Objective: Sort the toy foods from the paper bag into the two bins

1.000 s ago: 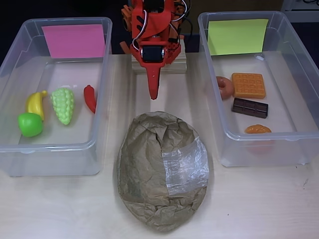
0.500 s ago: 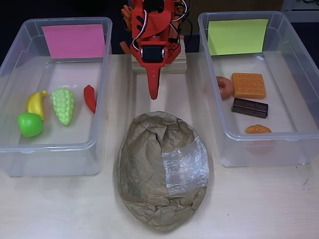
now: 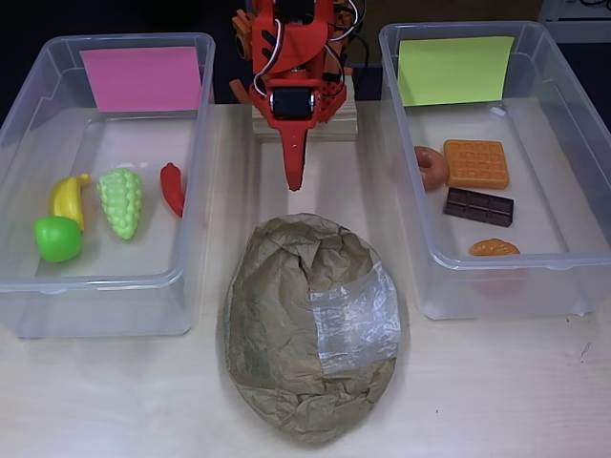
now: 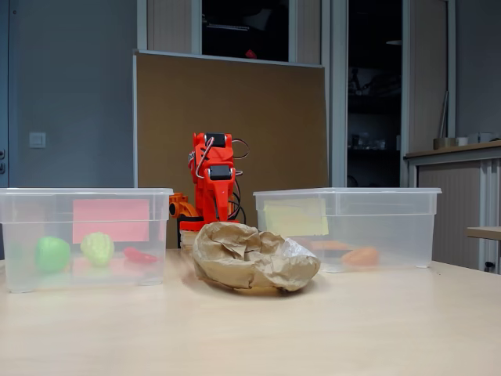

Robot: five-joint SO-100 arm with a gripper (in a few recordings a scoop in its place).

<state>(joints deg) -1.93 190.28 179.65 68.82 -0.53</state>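
Hand parked behind the paper bag.
I saw my hand (image 3: 294, 176) clenched and empty, pointing straight at the paper bag (image 3: 310, 324), which lay just past its tip between both bins.

- The paper bag (image 3: 310, 329) is brown paper, matt and heavily crumpled, with a patch of clear, shiny plastic film (image 3: 355, 320) on it.
- The two bins (image 3: 29, 143) (image 3: 582, 124) are clear, smooth plastic with a slight gloss.
- The pink card (image 3: 141, 78) and the yellow-green card (image 3: 454, 70) look like flat, matt paper.
- The apple (image 3: 58, 239), bananas (image 3: 68, 198), grapes (image 3: 121, 201) and chili (image 3: 172, 189) are glossy plastic; the grapes have a bumpy surface.
- The waffle (image 3: 475, 163) has a ridged grid; the chocolate bar (image 3: 478, 206) looks smooth and dark.
- The table (image 3: 496, 391) is a pale, smooth, matt wood-look top.
- The arm (image 3: 291, 67) is matt orange-red plastic.
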